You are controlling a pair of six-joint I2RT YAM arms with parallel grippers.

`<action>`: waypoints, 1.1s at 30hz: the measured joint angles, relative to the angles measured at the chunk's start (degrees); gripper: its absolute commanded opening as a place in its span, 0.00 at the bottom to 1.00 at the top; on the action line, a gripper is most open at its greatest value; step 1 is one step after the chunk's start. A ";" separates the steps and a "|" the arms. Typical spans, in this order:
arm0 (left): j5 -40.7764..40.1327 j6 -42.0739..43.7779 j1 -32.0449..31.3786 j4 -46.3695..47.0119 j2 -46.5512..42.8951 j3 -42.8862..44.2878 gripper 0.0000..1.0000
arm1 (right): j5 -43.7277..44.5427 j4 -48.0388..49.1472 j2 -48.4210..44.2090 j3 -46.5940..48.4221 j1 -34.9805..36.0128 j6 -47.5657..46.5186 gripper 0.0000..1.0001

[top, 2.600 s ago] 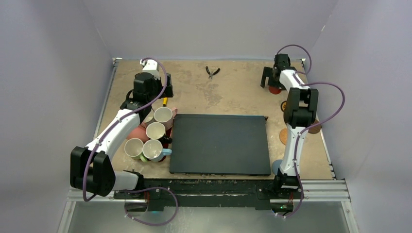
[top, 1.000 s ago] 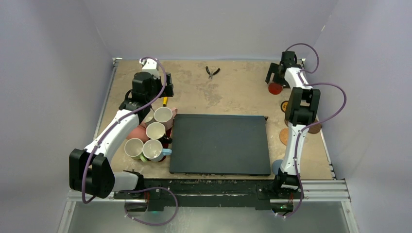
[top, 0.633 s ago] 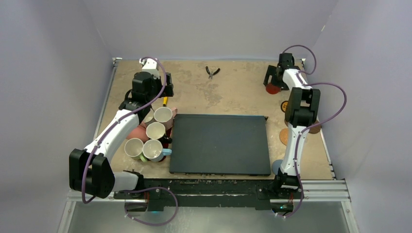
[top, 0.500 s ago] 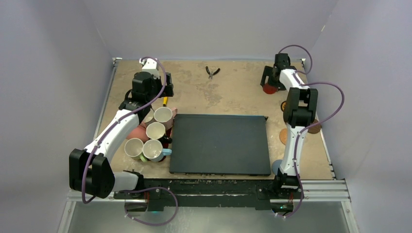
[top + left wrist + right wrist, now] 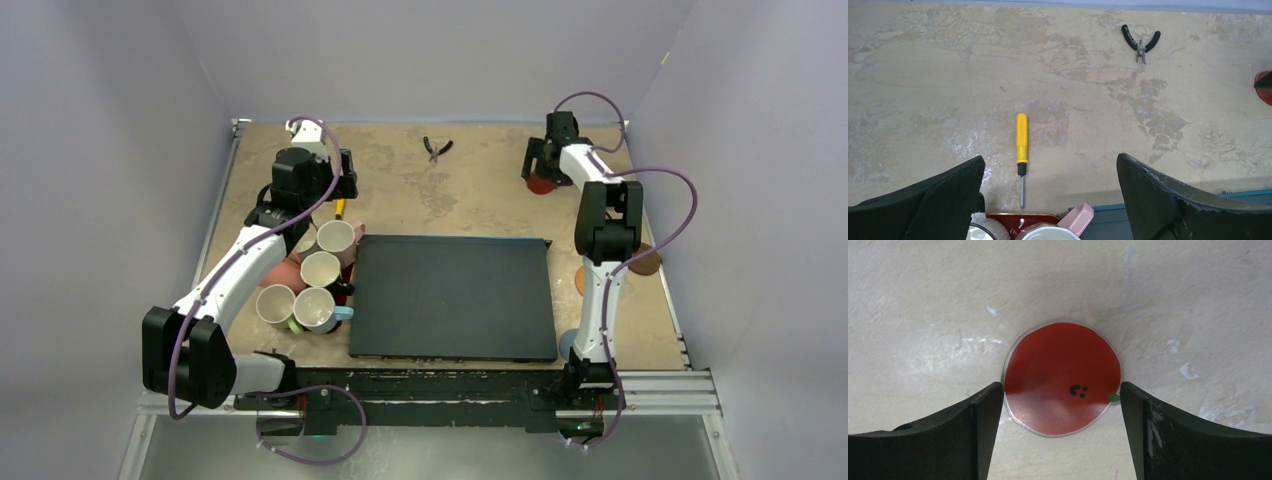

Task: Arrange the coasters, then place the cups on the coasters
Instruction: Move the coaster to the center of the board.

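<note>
At the far right of the table point(image 5: 480, 195), flat on the bare top: the red coaster point(image 5: 1063, 377), face up, with small black marks and a green leaf near one edge. Bracketed by the right gripper point(image 5: 1060, 392), fingers spread to either side, one at the rim, the other just beside the leaf mark. The fingers have closed on it. Looks like a slide across the top, rather than a lift. Well apart from the black mat point(image 5: 455, 297) in the middle.

Further out, along the right edge: a cork coaster point(image 5: 579, 279), a brown coaster point(image 5: 649, 262) and a grey-blue coaster point(image 5: 566, 344), each partly hidden by the right arm, scattered rather than arranged. Cannot make out the remaining discs.

On the left, just beside the mat: the cups point(image 5: 318, 270), crowded together on a red tray point(image 5: 1013, 217), rims up. Not one on a coaster.

Beyond them, the left gripper point(image 5: 1049, 162), jaws wide apart and holding nothing, hanging over a yellow screwdriver point(image 5: 1021, 140). Farther back, pliers point(image 5: 436, 148).

By this showing, barely begun: first coaster only now being dealt with, the other coasters to follow, then every cup to be carried over.
</note>
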 measured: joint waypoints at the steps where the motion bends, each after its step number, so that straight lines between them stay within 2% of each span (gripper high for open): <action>1: 0.00 -0.13 0.00 0.02 0.00 0.00 0.99 | 0.00 0.42 -0.35 -0.70 0.46 0.04 0.81; 14: 0.04 -0.50 0.00 0.02 0.00 0.00 0.99 | -0.44 3.85 -7.85 -13.07 4.57 0.22 0.80; 27: 0.13 -0.61 0.00 0.02 0.00 0.00 0.99 | -0.46 5.05 -11.39 -18.60 5.79 1.36 0.81; 30: 0.26 -0.63 0.00 0.02 0.00 0.00 0.99 | -0.46 5.16 -11.72 -19.15 6.01 1.62 0.84; 33: 0.31 -0.63 0.00 0.00 0.00 0.00 0.99 | -0.46 5.16 -11.82 -19.30 6.14 1.75 0.92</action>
